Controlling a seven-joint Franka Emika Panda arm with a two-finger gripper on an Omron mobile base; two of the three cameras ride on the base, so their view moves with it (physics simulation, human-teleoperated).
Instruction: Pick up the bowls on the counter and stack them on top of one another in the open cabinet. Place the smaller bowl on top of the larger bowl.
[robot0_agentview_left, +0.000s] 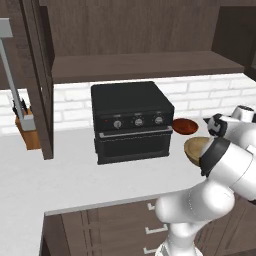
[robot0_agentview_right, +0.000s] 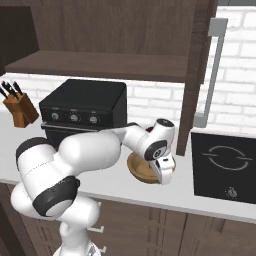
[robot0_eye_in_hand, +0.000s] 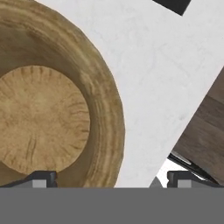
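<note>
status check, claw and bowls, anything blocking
Claw open, low over tan bowl, one tip inside, one outside the rim. Red bowl on counter beside oven. Nothing blocking.

A glossy white arm (robot0_agentview_right: 95, 150) of rounded segments, with dark bands at its joints.

The white tabletop (robot0_agentview_left: 60, 180) is carrying a black toaster oven (robot0_agentview_left: 131, 121) and a knife block (robot0_agentview_left: 27, 129) at its far left. Right of the oven, the dark red bowl (robot0_agentview_left: 185, 126) and tan wooden bowl (robot0_agentview_right: 142, 169) are sitting on it.
</note>
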